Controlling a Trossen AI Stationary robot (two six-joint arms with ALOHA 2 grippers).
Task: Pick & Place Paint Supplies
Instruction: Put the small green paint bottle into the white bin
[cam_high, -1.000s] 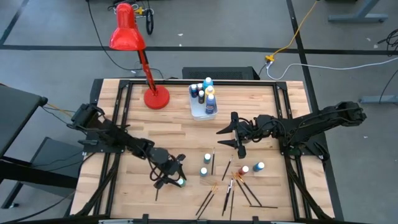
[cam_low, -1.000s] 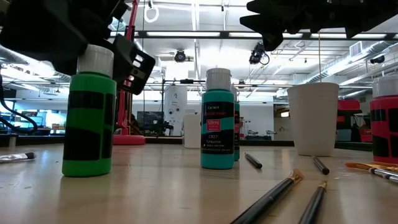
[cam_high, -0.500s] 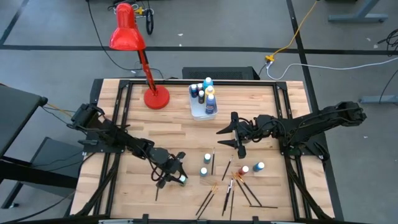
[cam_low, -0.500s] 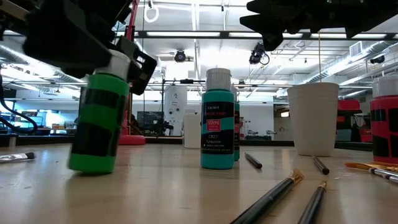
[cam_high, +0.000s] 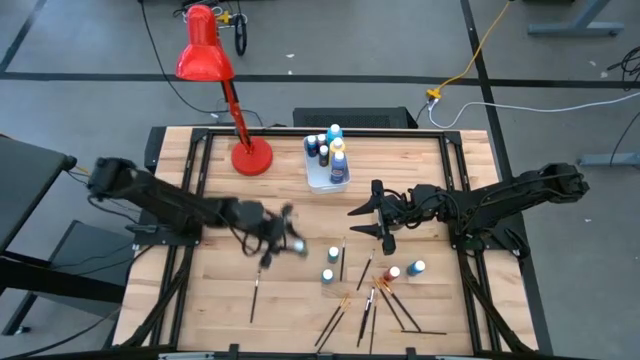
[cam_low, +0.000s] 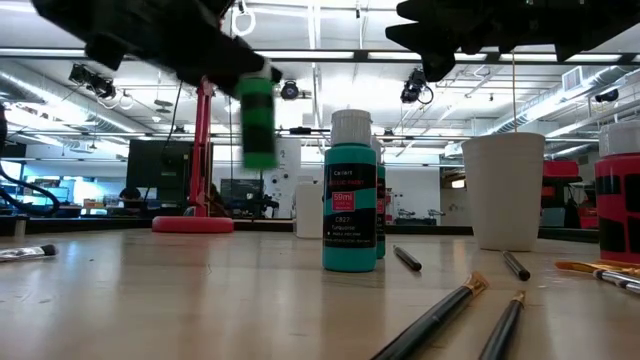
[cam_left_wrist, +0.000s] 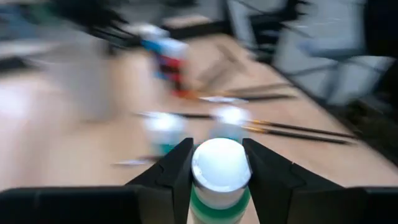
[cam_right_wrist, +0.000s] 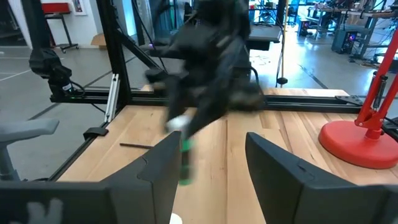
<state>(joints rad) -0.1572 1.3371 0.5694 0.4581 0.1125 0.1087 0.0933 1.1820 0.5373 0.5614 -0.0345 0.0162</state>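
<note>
The left gripper (cam_left_wrist: 217, 163) is grasping a green paint bottle (cam_low: 257, 122) by its white cap, its fingers (cam_left_wrist: 177, 169) clamped on either side, and is carrying it in the air above the worktop (cam_high: 290, 215), left of centre in the high view. In the low view the bottle is hanging clear of the surface in the upper left, blurred, with the red desk lamp (cam_high: 205, 60) behind it.

The right gripper (cam_high: 375, 222) is hovering right of centre in the high view, its fingers (cam_right_wrist: 283, 171) spread apart and grasping nothing.

A teal paint bottle (cam_low: 350, 195) is standing upright at the middle of the low view. More bottles and several paintbrushes (cam_high: 365, 305) are lying in the lower centre of the high view. A white tub (cam_high: 325, 180) at top centre is holding several bottles.
</note>
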